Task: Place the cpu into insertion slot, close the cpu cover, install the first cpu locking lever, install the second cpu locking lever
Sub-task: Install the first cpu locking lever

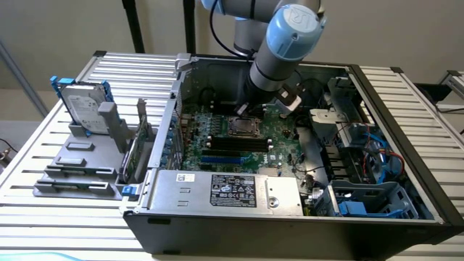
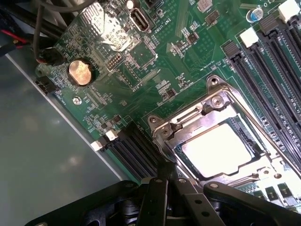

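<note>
The insertion slot (image 1: 243, 126) sits on the green motherboard inside the open computer case. In the wrist view the cpu (image 2: 216, 148) lies flat in the socket, its pale face showing through the cut-out. The silver cpu cover (image 2: 188, 123) is folded down over it. My gripper (image 2: 163, 168) is shut with nothing in it, and its black tip is right at the socket's corner beside the cover's rim. From the exterior view the gripper (image 1: 245, 110) hangs just behind the socket, under the grey-blue arm.
Long black memory slots (image 2: 268, 70) run beside the socket, with more (image 2: 134, 150) near the gripper. A coin battery (image 2: 80, 72) and cables sit by the board's edge. The power supply (image 1: 232, 190), a blue drive cage (image 1: 370, 201) and a hard drive (image 1: 83, 106) stand around.
</note>
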Available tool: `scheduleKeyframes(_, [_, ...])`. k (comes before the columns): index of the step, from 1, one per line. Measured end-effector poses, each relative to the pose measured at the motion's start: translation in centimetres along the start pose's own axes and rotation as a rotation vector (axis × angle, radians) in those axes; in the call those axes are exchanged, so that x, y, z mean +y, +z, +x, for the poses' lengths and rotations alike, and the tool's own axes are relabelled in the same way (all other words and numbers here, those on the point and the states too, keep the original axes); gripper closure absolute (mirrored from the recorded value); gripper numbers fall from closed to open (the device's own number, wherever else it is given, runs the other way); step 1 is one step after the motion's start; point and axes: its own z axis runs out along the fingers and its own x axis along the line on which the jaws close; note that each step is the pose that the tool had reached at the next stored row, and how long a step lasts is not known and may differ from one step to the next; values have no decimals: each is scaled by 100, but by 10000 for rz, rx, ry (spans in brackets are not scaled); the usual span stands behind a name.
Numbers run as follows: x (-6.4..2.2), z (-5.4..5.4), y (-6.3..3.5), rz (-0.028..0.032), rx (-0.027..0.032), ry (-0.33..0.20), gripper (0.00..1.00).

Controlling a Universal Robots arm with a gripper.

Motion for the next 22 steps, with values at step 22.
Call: scheduleKeyframes(22, [105, 3, -7, 26, -5, -49, 89])
